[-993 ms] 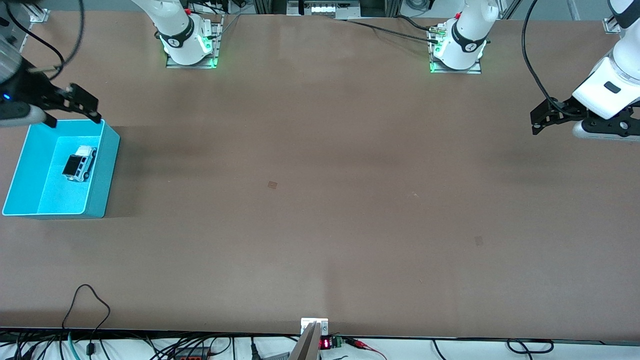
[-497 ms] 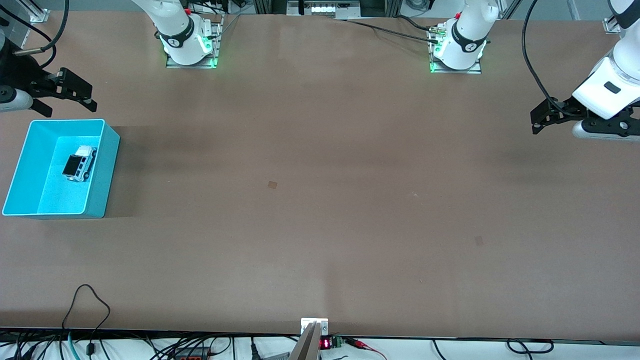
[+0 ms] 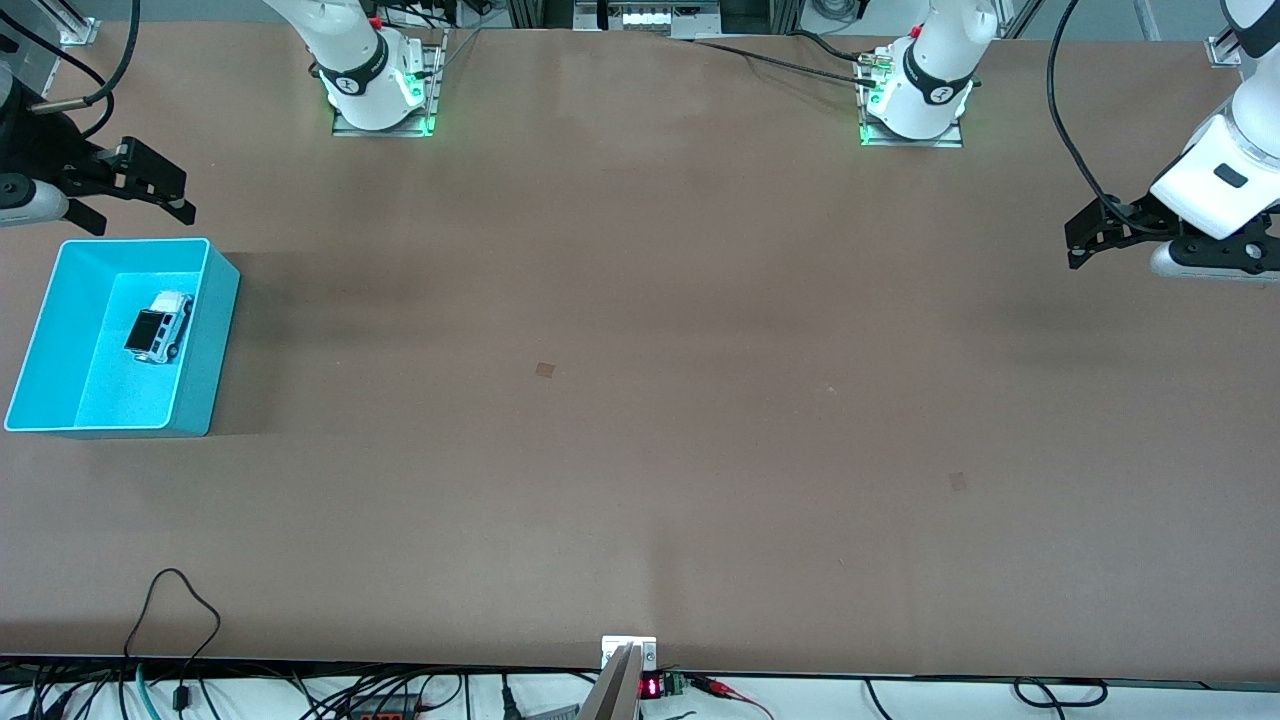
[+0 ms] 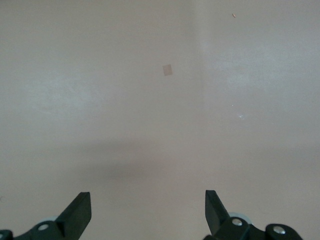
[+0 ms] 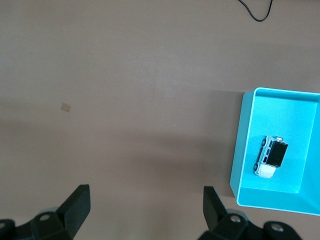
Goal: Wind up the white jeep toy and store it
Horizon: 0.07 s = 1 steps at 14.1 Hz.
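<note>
The shallow turquoise plastic bin (image 5: 280, 150) was cut off at the right wrist view's edge; both white robot arms ran out of the front view.

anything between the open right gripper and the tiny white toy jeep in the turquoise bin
Only the turquoise plastic bin's rim; the white toy jeep lies inside, the open right gripper over bare brown table, per the front view.

This looks like a robotics lab: two white robot arms bolted by metal base plates (image 3: 382, 122) to a wide brown table (image 3: 640, 400), with loose cables (image 3: 170, 620) and electronics along its edge
</note>
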Motion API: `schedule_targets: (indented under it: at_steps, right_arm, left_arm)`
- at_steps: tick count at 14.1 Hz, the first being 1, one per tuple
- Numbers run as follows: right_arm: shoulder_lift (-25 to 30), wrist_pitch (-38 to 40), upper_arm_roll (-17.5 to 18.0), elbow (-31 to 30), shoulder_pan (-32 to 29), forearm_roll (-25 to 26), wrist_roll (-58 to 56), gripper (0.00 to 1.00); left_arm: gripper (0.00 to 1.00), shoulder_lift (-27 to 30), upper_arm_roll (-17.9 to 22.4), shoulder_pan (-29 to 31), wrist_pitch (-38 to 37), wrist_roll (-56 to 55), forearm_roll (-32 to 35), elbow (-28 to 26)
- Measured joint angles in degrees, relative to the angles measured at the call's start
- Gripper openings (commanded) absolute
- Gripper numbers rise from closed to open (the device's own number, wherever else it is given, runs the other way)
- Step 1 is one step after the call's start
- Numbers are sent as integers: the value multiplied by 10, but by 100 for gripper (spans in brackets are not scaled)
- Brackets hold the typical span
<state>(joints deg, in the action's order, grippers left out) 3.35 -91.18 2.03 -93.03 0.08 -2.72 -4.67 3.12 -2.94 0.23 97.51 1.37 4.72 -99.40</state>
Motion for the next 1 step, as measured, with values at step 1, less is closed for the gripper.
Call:
schedule_targets:
  at_steps: [1]
  right_arm:
    - [0, 0, 1, 0, 0, 0, 0, 100]
  left_arm:
    - [100, 0, 0, 0, 0, 0, 0, 0]
